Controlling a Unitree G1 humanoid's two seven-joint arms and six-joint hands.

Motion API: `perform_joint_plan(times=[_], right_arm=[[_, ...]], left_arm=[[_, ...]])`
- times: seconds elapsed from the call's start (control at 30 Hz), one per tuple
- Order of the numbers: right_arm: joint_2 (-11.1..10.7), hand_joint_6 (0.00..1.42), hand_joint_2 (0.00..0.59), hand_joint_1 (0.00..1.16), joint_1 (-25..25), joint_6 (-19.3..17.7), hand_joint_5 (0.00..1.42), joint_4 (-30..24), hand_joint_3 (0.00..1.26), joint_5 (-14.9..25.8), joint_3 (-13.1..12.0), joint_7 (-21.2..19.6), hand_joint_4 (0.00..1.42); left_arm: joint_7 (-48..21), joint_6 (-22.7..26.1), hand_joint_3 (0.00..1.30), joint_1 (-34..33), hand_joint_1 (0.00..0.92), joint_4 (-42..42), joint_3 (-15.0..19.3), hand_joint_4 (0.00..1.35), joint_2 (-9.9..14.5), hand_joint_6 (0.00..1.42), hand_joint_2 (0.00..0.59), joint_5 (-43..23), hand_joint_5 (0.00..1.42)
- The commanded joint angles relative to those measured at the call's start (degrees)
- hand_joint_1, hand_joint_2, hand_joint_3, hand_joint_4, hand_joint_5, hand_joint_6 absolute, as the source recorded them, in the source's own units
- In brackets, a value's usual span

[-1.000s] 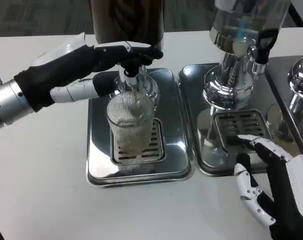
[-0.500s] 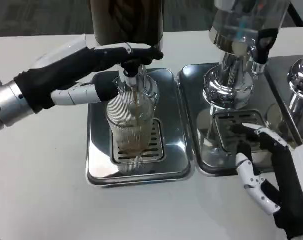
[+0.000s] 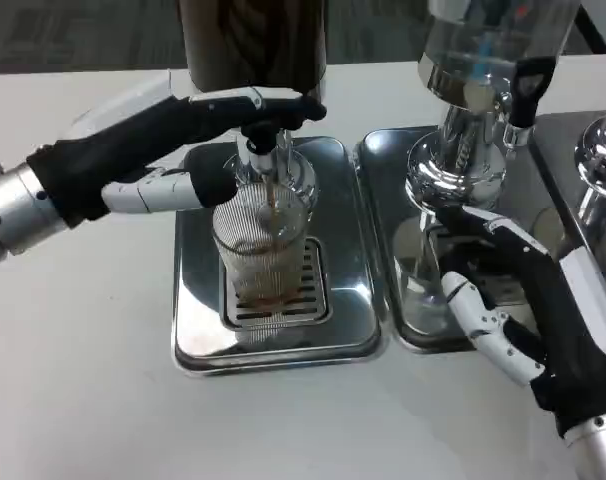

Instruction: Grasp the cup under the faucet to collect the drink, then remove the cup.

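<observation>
While the white table (image 3: 83,340) lies bare at lower left, two steel trays (image 3: 198,300) touch mid-frame. The left hand (image 3: 198,135) presses the faucet (image 3: 263,140). The ribbed cup (image 3: 263,250) beneath catches brown drink. The right hand (image 3: 523,300), fingers spread, holds nothing.

You see white table (image 3: 83,330) under everything. Second dispenser (image 3: 483,110) stands right of centre, clear tank, chrome column, black tap handle (image 3: 531,88). Its steel drip tray (image 3: 408,330) carries slotted grate. Third chrome column (image 3: 601,165) sits at right edge.
</observation>
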Motion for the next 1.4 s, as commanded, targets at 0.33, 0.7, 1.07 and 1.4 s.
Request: perform_joint_plan(times=[0.33, 0.7, 1.07, 1.4], right_arm=[[-0.21, 0.19, 0.31, 0.39, -7.4, 4.86, 0.17, 4.45, 0.12, 6.64, 0.66, 7.36, 0.09], [-2.21, 0.06, 0.245, 0.55, -14.16, 7.24, 0.01, 9.21, 0.0, 7.74, 2.58, 13.22, 0.0], [-2.85, 0.0, 0.224, 0.6, -19.04, 8.01, 0.0, 13.24, 0.0, 7.73, 4.31, 15.44, 0.0], [-2.07, 0.0, 0.224, 0.6, -21.43, 7.48, 0.0, 16.15, 0.0, 7.99, 5.11, 14.91, 0.0]], left_arm=[[-0.65, -1.22, 0.23, 2.43, 0.0, -0.32, -2.24, 0.11, 1.45, 0.2, 0.049, 2.37, 0.17], [-0.39, -1.08, 0.23, 2.14, 0.0, -0.27, -2.59, 0.11, 1.87, 0.2, 0.049, 2.36, 0.17], [-0.19, -1.15, 0.23, 2.28, 0.0, -0.28, -2.64, 0.11, 2.05, 0.2, 0.053, 2.46, 0.17], [-0.27, -1.34, 0.23, 2.55, 0.0, -0.69, -2.64, 0.11, 2.26, 0.19, 0.054, 2.2, 0.17]])
